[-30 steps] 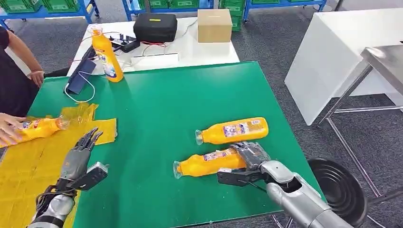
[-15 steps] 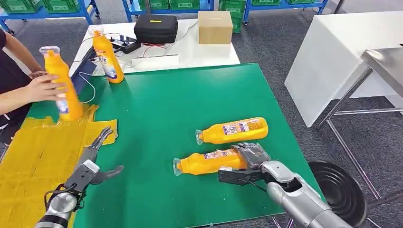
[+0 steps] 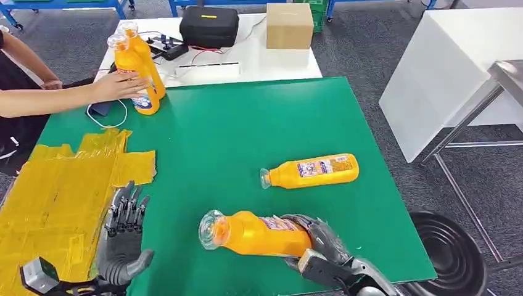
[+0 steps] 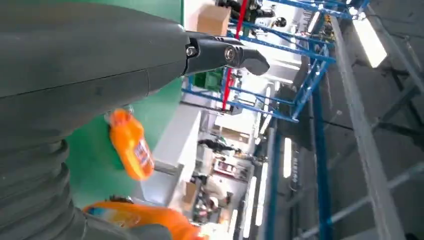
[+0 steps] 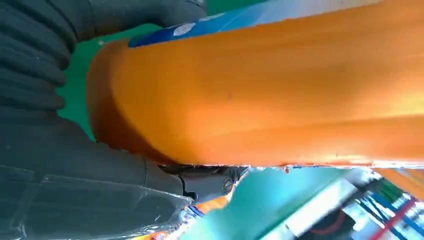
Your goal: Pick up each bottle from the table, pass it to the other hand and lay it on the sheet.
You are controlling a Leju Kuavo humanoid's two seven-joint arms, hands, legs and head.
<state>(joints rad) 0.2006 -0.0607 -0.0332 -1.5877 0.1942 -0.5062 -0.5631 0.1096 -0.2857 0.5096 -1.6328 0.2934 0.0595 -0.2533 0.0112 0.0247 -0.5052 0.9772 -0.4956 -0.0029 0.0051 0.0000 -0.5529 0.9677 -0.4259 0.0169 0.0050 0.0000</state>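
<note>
Right hand grips an orange bottle above the green table's near edge; left hand hangs open beside the yellow sheet.

At the table's far left corner a person's hand rests on one of two upright orange bottles. The crinkled yellow sheet covers the near left corner, and the left hand hovers at its right edge, dark fingers spread, holding nothing. Toward the near edge the right hand wraps the base of the held bottle, its clear cap pointing left. A second bottle lies on its side near the right edge, well apart. The right wrist view gives what the head view cannot: the held bottle's smooth, glossy orange plastic a little apart from the ribbed grey cover, with a blue label strip along it.
</note>
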